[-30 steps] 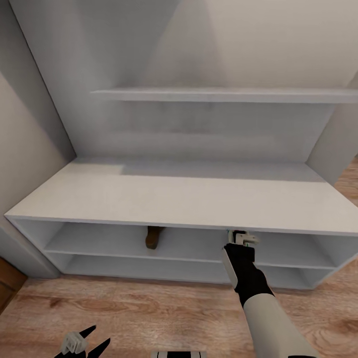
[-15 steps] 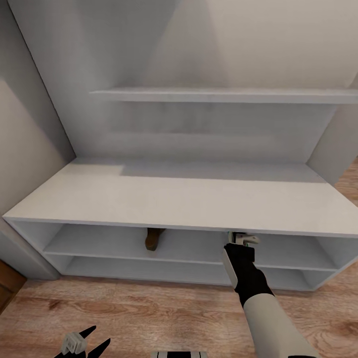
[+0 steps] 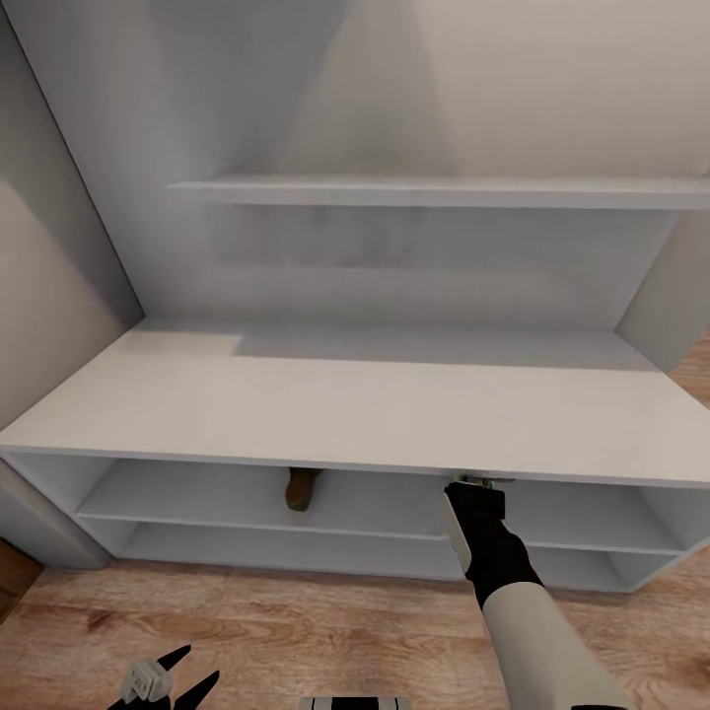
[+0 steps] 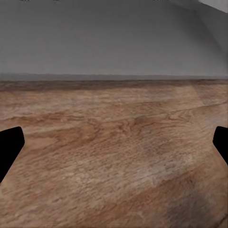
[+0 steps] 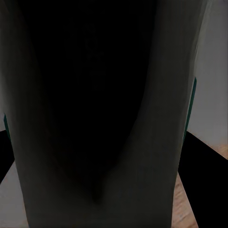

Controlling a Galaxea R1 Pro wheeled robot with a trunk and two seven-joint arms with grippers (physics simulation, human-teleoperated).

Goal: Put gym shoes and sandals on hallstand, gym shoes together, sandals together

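The pale grey hallstand (image 3: 345,404) stands right before me, its bench top over two low open shelves. One brown sandal (image 3: 301,488) rests on the upper low shelf, half hidden under the bench top. My right gripper (image 3: 480,483) reaches into that same shelf to the sandal's right, shut on a gym shoe (image 5: 156,166). The shoe's dark inside and cream side with a green stripe show close up in the right wrist view. My left gripper (image 3: 168,680) hangs open low over the corridor floor (image 3: 296,621), nothing between its fingers (image 4: 9,147).
A long wall shelf (image 3: 444,190) runs above the bench. Grey side walls close the hallstand at left and right. Wood-plank floor lies between me and the rack. A part of my trunk (image 3: 353,703) shows at the lower edge.
The head camera has shifted, so the rack sits lower and wider in the picture. My right gripper with the gym shoe has slid a little further under the bench top.
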